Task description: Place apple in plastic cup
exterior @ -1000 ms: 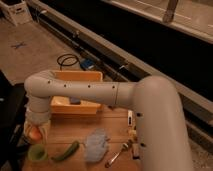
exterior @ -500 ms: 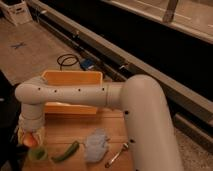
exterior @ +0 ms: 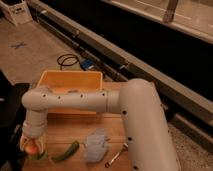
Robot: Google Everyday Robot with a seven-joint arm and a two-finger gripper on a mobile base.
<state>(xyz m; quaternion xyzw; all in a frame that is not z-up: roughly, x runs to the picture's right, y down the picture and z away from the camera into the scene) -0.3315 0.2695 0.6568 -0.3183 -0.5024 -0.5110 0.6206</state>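
My gripper point(exterior: 32, 145) hangs at the table's front left corner, at the end of the white arm that reaches across from the right. The orange-red apple point(exterior: 31, 148) sits between its fingers, and the gripper is opening to let it go. Directly beneath, a sliver of the light green plastic cup point(exterior: 41, 156) shows. The gripper and apple hide most of the cup. I cannot tell whether the apple touches the cup.
A big yellow tub point(exterior: 70, 81) stands at the back of the wooden table point(exterior: 70, 131). A green pepper point(exterior: 65, 151), a crumpled clear plastic piece point(exterior: 96, 144) and a small metal tool point(exterior: 116, 156) lie near the front edge. A black cable point(exterior: 67, 60) lies coiled on the floor behind.
The gripper carried the apple left and downward, from above the table's left side to directly over the green cup, which it now mostly covers.
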